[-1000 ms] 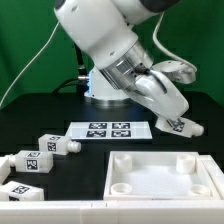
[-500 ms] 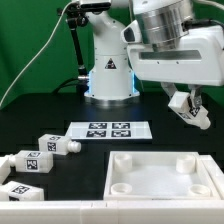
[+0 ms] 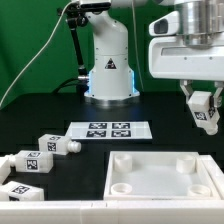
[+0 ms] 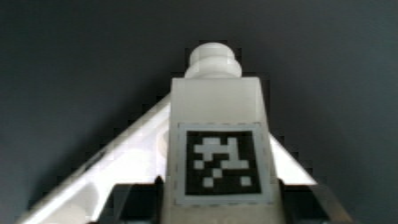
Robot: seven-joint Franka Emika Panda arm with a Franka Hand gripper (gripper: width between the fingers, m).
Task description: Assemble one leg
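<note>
Pinching entry, item one: the arm's two-finger end effector (image 3: pixel 202 103), raised clear of the black bench (image 3: pixel 40 115), is clamped on a small white square-sectioned plastic leg (image 3: pixel 207 120).
- The leg hangs down from the fingers in mid-air, touching nothing else.
- In the wrist view, a rounded white peg (image 4: pixel 212 55) sits at the leg's end farthest from the end effector. A black-and-white square marker tag (image 4: pixel 224 160) faces the camera.

Item two: large white square tray-like piece (image 3: pixel 160 156) with round corner sockets. It lies flat on the bench, below the end effector and mostly toward the exterior view's left of it, apart from the held leg.

Item three: thin flat white marker board (image 3: pixel 110 130). It lies on the bench, lower than the end effector and well off toward the exterior view's left.

Item four: three loose matching white posts (image 3: pixel 62 144), tagged. They lie on the bench, farthest from the end effector at the exterior view's left.

Item five: white robot base (image 3: pixel 108 70), standing behind the marker board.
</note>
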